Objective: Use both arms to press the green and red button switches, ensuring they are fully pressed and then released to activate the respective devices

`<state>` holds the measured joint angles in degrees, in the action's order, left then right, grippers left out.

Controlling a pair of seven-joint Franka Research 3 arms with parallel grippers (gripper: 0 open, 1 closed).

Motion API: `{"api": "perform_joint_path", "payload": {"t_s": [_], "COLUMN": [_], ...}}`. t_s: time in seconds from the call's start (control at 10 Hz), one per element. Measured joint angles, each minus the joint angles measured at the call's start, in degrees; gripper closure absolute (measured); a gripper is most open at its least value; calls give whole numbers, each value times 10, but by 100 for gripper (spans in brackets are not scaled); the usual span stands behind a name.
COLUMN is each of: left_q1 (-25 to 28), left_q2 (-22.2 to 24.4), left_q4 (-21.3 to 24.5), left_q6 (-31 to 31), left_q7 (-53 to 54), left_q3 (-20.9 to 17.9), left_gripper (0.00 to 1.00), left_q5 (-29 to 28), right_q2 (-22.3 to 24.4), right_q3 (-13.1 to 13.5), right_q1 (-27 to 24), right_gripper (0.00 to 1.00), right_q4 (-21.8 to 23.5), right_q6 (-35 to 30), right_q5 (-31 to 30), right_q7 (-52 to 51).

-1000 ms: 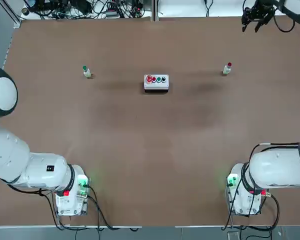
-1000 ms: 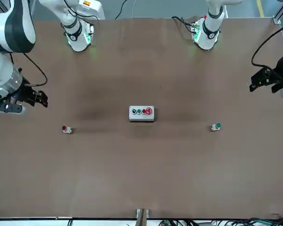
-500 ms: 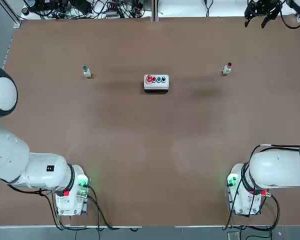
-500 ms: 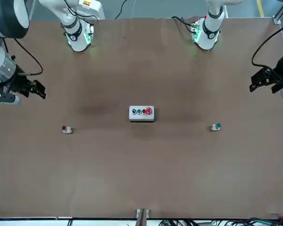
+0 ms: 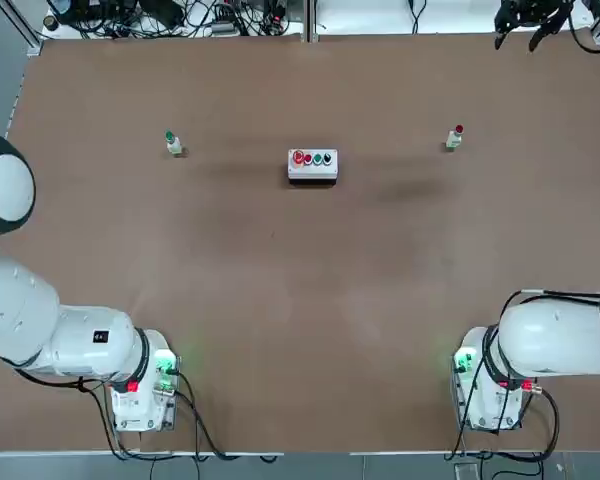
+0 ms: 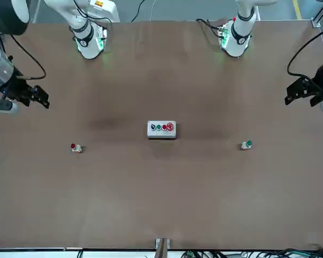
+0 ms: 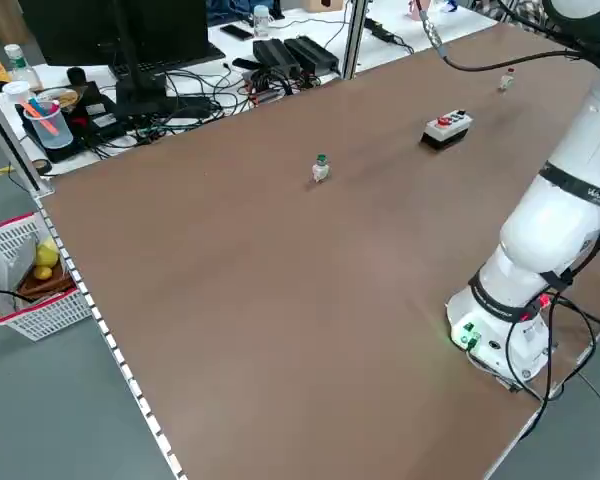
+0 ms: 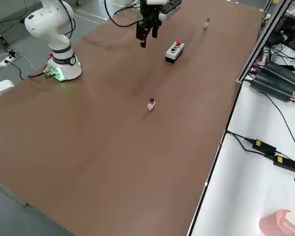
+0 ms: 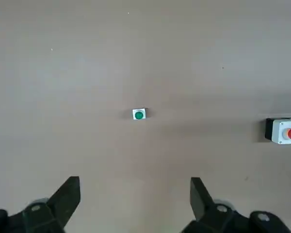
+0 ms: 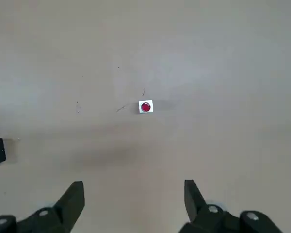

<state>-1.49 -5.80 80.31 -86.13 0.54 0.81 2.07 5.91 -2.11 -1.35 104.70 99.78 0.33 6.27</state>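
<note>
Your green button switch (image 5: 172,144) sits on the brown table (image 5: 300,300) on the robot's left, well to the side of the white button box (image 5: 313,165) at table centre. Nothing touches it; it stands upright, green cap up. Same switch shows in the front view (image 6: 247,144), the left side view (image 7: 321,169) and the left wrist view (image 9: 139,114).

Your red button switch (image 5: 454,137) mirrors it on the robot's right, roughly in line with the box, also upright and untouched. See it in the front view (image 6: 75,147), right side view (image 8: 151,104) and right wrist view (image 10: 145,107).

Left gripper (image 6: 308,92) hangs high in the air on the robot's left, well apart from the green switch. Its wrist camera looks straight down on the green cap, and both fingers (image 9: 65,196) stand wide apart with nothing between them.

Right gripper (image 6: 22,97) hangs high on the robot's right, well clear of the red switch; in the top view it sits at the far right corner (image 5: 528,15). Its fingers (image 10: 72,199) are spread too, empty, red cap centred ahead of them.

Both arm bases (image 5: 140,385) show green lights at the near table edge.
</note>
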Motion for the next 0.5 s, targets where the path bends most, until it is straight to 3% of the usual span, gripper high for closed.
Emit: {"api": "perform_joint_path", "payload": {"t_s": [0.5], "left_q1": [0], "left_q2": [0], "left_q4": [0], "left_q6": [0], "left_q7": [0], "left_q3": [0], "left_gripper": [0], "left_q5": [0], "right_q2": [23], "right_q3": [0], "right_q1": [-4], "right_gripper": [2], "right_q4": [-1], "right_q6": [-19], "right_q5": [3], "right_q7": [0]}}
